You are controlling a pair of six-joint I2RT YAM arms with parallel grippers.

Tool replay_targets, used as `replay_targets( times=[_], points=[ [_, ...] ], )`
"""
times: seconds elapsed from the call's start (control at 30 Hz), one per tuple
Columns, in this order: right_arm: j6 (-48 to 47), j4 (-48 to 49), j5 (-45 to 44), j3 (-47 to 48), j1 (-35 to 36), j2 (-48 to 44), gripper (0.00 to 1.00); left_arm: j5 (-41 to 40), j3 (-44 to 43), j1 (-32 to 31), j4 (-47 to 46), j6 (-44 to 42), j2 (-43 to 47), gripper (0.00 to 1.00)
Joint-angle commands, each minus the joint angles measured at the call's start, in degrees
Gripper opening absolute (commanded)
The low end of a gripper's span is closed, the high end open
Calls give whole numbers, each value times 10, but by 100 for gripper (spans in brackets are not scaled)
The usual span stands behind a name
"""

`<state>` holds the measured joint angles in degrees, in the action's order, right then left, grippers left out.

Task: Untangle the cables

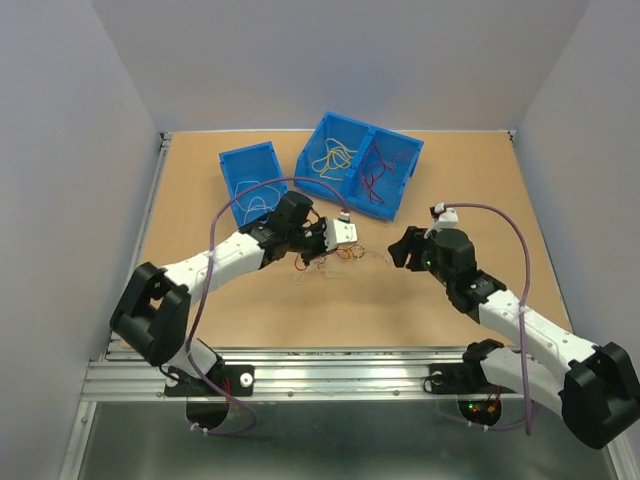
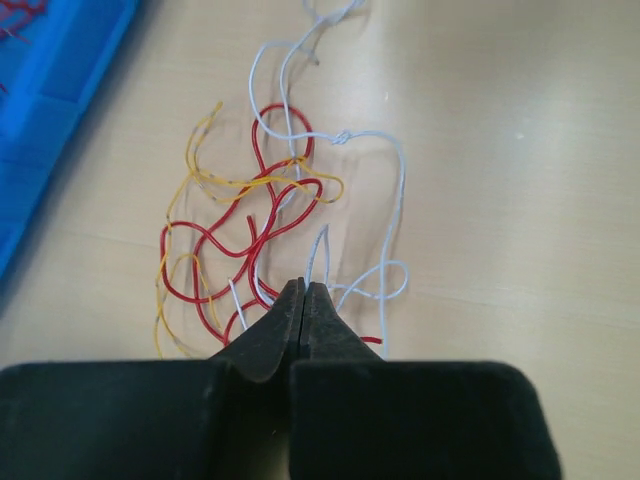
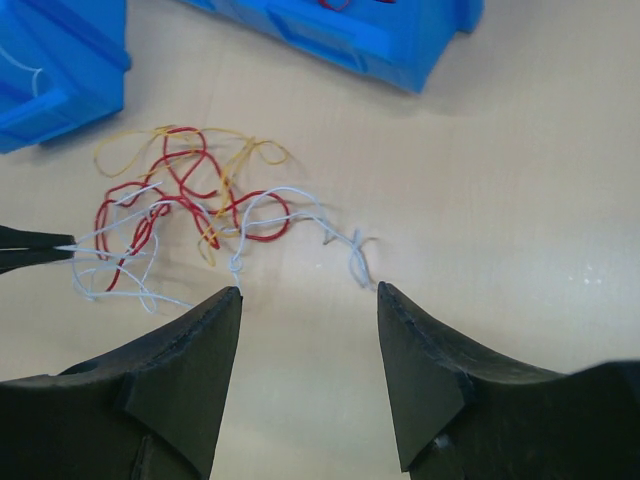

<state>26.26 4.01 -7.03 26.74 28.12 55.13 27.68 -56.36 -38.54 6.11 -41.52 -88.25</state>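
Note:
The cables (image 2: 262, 215) are a loose tangle of thin red, yellow and white wires lying on the wooden table. They also show in the right wrist view (image 3: 190, 205) and, small, in the top view (image 1: 335, 258). My left gripper (image 2: 303, 288) is shut, its tips pinching a white wire (image 2: 320, 250) at the near edge of the tangle. Its tips show at the left of the right wrist view (image 3: 35, 248). My right gripper (image 3: 308, 290) is open and empty, just short of the white wire's loose end (image 3: 355, 262). In the top view the left gripper (image 1: 318, 250) and right gripper (image 1: 398, 248) face each other across the tangle.
A small blue bin (image 1: 228, 170) holding white wires stands behind the left gripper. A two-compartment blue bin (image 1: 398, 185) with yellow wires on its left and red on its right stands behind the tangle. Grey walls close in the table.

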Motion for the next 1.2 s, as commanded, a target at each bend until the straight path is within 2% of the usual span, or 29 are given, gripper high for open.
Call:
replay_targets(
  times=[0.0, 0.13, 0.27, 0.43, 0.53, 0.57, 0.7, 0.8, 0.97, 1.17],
  points=[
    [-47, 145, 118, 17, -1, 15, 62, 71, 19, -4, -22, -9, 106, 0],
    [-69, 220, 240, 18, -1, 59, 66, 91, 34, -4, -39, 9, 167, 0],
    [-71, 237, 255, 46, 4, 110, 67, 96, 51, -4, -56, 15, 213, 0],
    [-77, 274, 313, 50, 15, 117, 67, 97, 94, -3, -109, 45, 286, 0],
    [-100, 281, 367, 49, 29, 108, 73, 77, 112, -3, -157, 79, 326, 0],
    [-110, 285, 393, 52, 36, 105, 78, 66, 123, -3, -179, 89, 337, 0],
    [-136, 310, 448, 51, 53, 105, 80, 39, 148, -3, -230, 124, 385, 0],
    [-165, 344, 458, 45, 81, 116, 80, 36, 155, -3, -244, 138, 410, 0],
    [-199, 368, 432, 62, 122, 152, 80, 27, 121, -3, -237, 161, 395, 0],
    [-232, 398, 397, 125, 159, 222, 76, 40, 71, -3, -220, 169, 386, 0]
  ],
)
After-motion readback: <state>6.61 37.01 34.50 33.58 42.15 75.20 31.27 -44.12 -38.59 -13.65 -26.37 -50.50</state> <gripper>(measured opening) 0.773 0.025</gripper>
